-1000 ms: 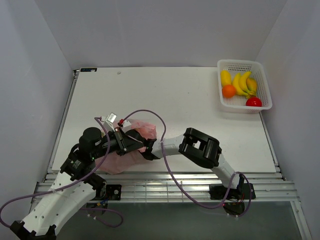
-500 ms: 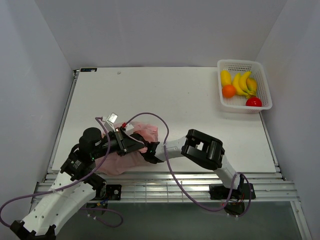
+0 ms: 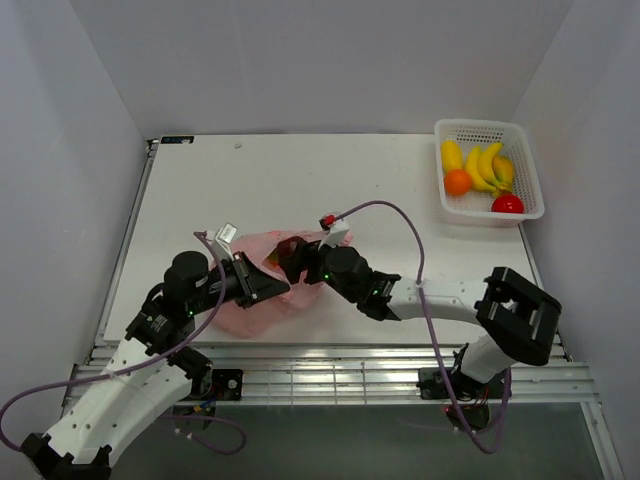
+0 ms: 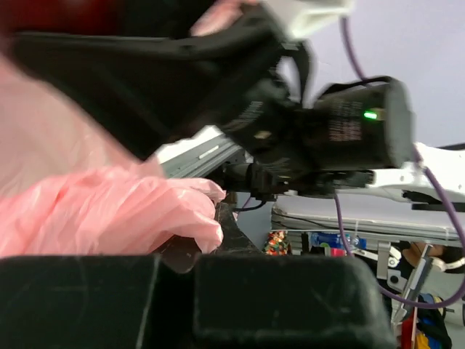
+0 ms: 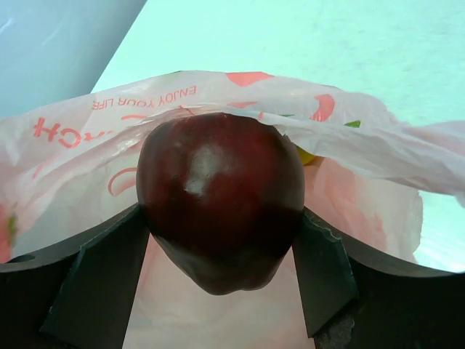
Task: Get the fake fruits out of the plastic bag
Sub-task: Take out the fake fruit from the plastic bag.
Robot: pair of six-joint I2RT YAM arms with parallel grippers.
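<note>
The pink plastic bag [image 3: 238, 312] lay crumpled close to the near edge of the bench [image 3: 350, 190], left of its middle. The left pincer [image 3: 268, 288] was closed tight on a fold of the bag's film, with pink plastic bunched against its fingers in the left wrist view. The right pincer [image 3: 300, 262] reached in from the right and was clamped on a dark fruit [image 5: 220, 189], with 1 finger [image 5: 102, 280] pressed to each side of it. The fruit sat at the bag's open mouth, the printed film curving behind and over it. A sliver of yellow [image 5: 309, 154] showed just past the fruit, under the film (too little of it to name).

In the far right corner of the bench stood a white basket [image 3: 492, 126]. It held a bunch of bananas [image 3: 485, 165], an orange [image 3: 457, 182], a red apple [image 3: 507, 204] and a pale yellow fruit [image 3: 452, 153], all well apart from the bag.
</note>
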